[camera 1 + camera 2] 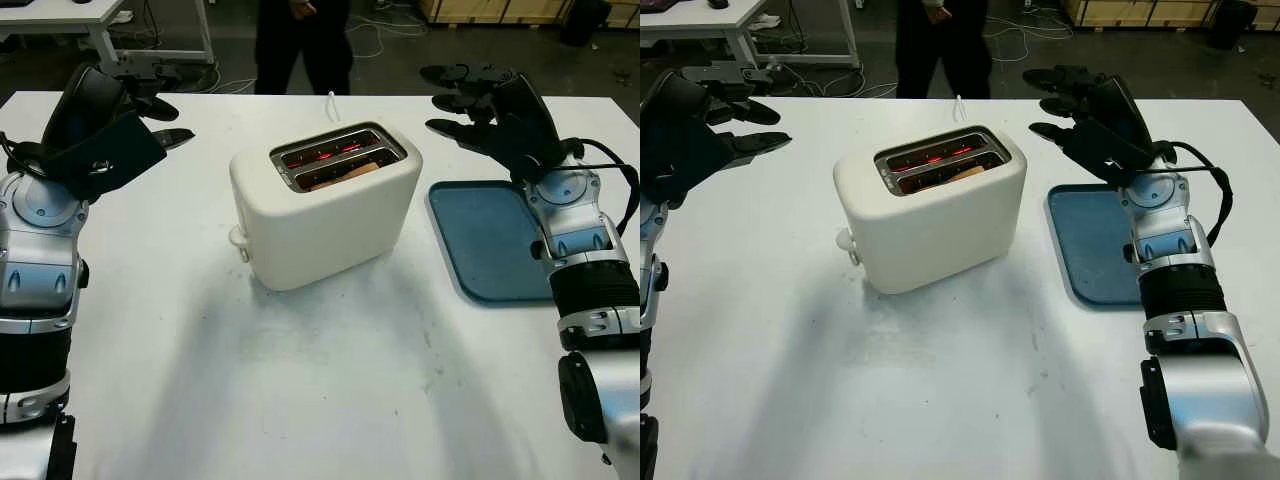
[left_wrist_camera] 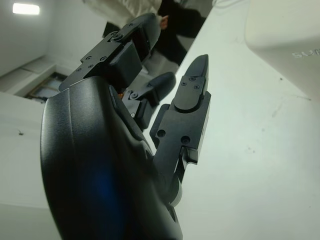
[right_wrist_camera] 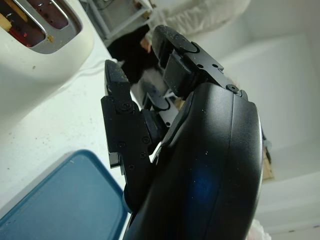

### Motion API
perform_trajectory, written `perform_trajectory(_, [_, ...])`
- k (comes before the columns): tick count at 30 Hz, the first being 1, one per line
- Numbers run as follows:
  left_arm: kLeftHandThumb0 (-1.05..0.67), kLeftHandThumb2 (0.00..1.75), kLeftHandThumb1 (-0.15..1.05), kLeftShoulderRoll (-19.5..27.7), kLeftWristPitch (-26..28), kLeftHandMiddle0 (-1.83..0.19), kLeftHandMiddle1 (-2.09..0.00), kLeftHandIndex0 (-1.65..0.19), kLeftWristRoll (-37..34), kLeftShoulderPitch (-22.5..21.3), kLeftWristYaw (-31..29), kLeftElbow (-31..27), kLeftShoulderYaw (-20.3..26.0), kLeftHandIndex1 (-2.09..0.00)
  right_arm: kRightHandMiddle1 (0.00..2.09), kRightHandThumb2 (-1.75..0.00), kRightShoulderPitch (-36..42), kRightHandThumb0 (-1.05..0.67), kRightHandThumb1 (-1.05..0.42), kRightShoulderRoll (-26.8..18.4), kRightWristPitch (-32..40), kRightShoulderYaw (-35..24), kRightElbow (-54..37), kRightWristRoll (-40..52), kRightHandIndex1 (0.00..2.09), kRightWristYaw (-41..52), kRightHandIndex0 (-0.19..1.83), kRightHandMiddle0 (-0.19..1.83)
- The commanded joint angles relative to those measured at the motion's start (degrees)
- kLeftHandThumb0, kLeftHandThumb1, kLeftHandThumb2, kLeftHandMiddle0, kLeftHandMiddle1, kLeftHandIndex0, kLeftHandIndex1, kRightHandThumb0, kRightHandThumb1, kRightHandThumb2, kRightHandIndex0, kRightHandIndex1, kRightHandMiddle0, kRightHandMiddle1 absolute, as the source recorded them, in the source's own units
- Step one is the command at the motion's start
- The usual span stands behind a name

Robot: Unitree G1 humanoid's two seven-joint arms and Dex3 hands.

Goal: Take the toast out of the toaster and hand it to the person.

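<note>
Nothing done yet. Toast [image 1: 340, 174] sits in near slot of toaster [image 1: 325, 205], table centre. Left hand [image 1: 100, 125] at 10 o'clock, right hand [image 1: 490, 110] at 2 o'clock, both wide, empty. Person [image 1: 300, 45] waits at 12.

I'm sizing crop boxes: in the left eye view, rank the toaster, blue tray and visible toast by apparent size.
1. toaster
2. blue tray, partly covered by the right arm
3. toast, mostly down in its slot

Toaster [image 1: 325, 205] left of tray [image 1: 480, 240]
</note>
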Motion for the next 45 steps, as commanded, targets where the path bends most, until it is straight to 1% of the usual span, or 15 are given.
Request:
perform_trajectory(1, [-0.08, 0.0, 0.87, -0.62, 0.5, -0.49, -0.76, -0.71, 0.08, -0.14, 0.69, -0.37, 0.11, -0.08, 0.0, -0.07, 0.18, -0.11, -0.92, -0.11, 0.87, -0.39, -0.78, 0.4, 0.0, 0.24, 0.69, 0.62])
perform_trajectory(4, [-0.08, 0.0, 0.87, -0.24, -0.81, -0.5, -0.77, -0.71, 0.27, 0.05, 0.38, -0.32, -0.03, -0.09, 0.01, -0.06, 0.31, -0.16, -0.92, -0.61, -0.27, -0.2, -0.96, -0.05, 0.01, 0.18, 0.71, 0.63])
perform_trajectory(6, [-0.1, 0.0, 0.87, -0.15, -1.33, -0.5, -0.77, -0.71, 0.32, 0.15, 0.47, -0.15, 0.07, -0.09, 0.01, -0.06, 0.6, -0.18, -0.92, -0.73, 0.28, -0.29, -1.73, 0.1, 0.01, 0.47, 0.71, 0.63])
perform_trajectory(12, [-0.08, 0.0, 0.87, -0.75, 1.94, -0.47, -0.76, -0.69, 0.07, 0.27, 0.5, -2.96, 0.63, -0.08, 0.0, -0.06, 1.46, -0.21, -0.92, -1.28, 1.27, -0.4, -4.32, 0.2, 0.0, 1.63, 0.7, 0.62])
perform_trajectory(17, [-0.06, 0.01, 0.88, -1.0, 2.22, -0.47, -0.77, -0.69, -0.34, 0.61, 0.43, -4.08, 1.02, -0.08, 0.0, -0.07, 2.33, -0.24, -0.92, -2.2, 1.57, -0.39, -6.25, -0.15, 0.01, 2.29, 0.7, 0.63])
perform_trajectory(20, [-0.05, 0.0, 0.88, -0.94, 2.71, -0.46, -0.77, -0.69, -0.18, 0.59, 0.34, -4.29, 0.88, -0.08, 0.0, -0.08, 2.78, -0.2, -0.92, -1.88, 2.2, -0.51, -6.78, 0.55, 0.01, 2.9, 0.7, 0.62])
perform_trajectory(24, [-0.05, 0.0, 0.87, -0.73, 2.12, -0.47, -0.78, -0.7, -0.06, 0.59, 0.38, -3.93, 0.86, -0.08, 0.01, -0.07, 3.47, -0.2, -0.92, -1.7, 1.65, -0.4, -7.23, 0.13, 0.01, 2.54, 0.71, 0.64])
perform_trajectory(28, [-0.05, 0.0, 0.88, -0.68, 2.66, -0.46, -0.78, -0.69, -0.02, 0.51, 0.23, -4.0, 0.82, -0.08, 0.01, -0.08, 3.94, -0.19, -0.92, -1.4, 3.18, -0.63, -8.35, 0.71, 0.0, 2.96, 0.7, 0.63])
perform_trajectory(33, [-0.05, 0.0, 0.87, -0.66, 2.36, -0.47, -0.79, -0.7, 0.14, 0.67, 0.38, -3.9, 0.77, -0.08, 0.0, -0.08, 3.87, -0.18, -0.92, -1.33, 2.61, -0.54, -7.97, 0.9, 0.0, 3.06, 0.7, 0.63])
perform_trajectory(36, [-0.06, 0.0, 0.88, -0.63, 2.61, -0.46, -0.78, -0.69, 0.08, 0.86, 0.26, -3.93, 0.82, -0.08, 0.0, -0.08, 3.98, -0.19, -0.92, -0.98, 3.83, -0.72, -8.27, 1.13, 0.0, 2.89, 0.69, 0.63])
perform_trajectory(45, [-0.08, 0.0, 0.88, -0.53, 1.36, -0.46, -0.78, -0.7, -0.04, 2.38, 0.31, -3.97, 0.97, -0.08, 0.0, -0.09, 4.03, -0.21, -0.92, -1.23, 3.49, -0.57, -7.72, 0.76, 0.0, 2.7, 0.68, 0.62])
